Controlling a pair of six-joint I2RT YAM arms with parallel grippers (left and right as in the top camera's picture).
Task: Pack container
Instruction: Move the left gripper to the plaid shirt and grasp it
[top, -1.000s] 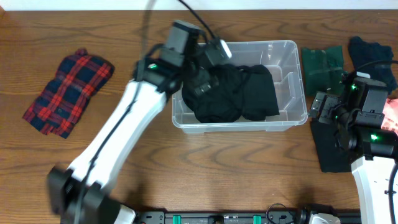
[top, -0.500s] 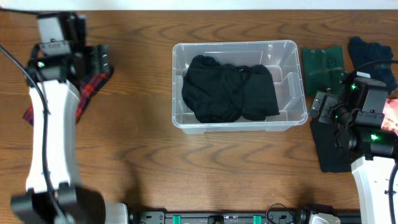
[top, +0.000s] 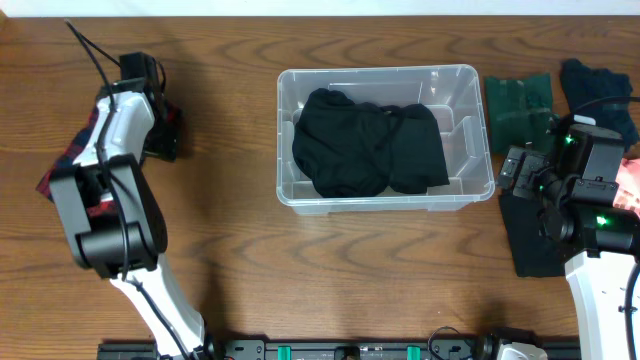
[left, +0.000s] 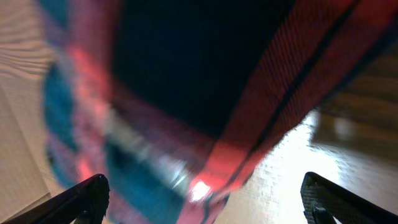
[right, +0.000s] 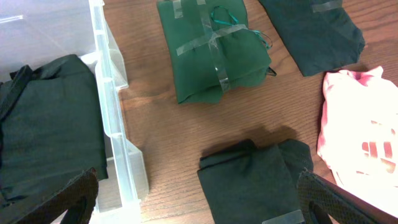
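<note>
The clear plastic container (top: 380, 200) stands at the table's middle and holds black clothes (top: 365, 150). My left gripper (top: 163, 130) is at the far left, low over a red plaid cloth (top: 70, 165). In the left wrist view the plaid cloth (left: 205, 93) fills the frame, blurred, and the gripper (left: 205, 202) is open with nothing between its fingers. My right gripper (right: 196, 190) is open and empty, just right of the container's wall (right: 115, 112), over the edge of a folded black cloth (right: 255, 180).
A taped green folded cloth (top: 518, 105) and a dark navy cloth (top: 595, 85) lie right of the container. A pink and white cloth (right: 360, 124) lies at the far right. The black cloth (top: 530, 240) lies under the right arm.
My left arm swung from over the container to the far left and came down onto the plaid cloth. The black clothes stayed in the container. The right arm has not moved.
</note>
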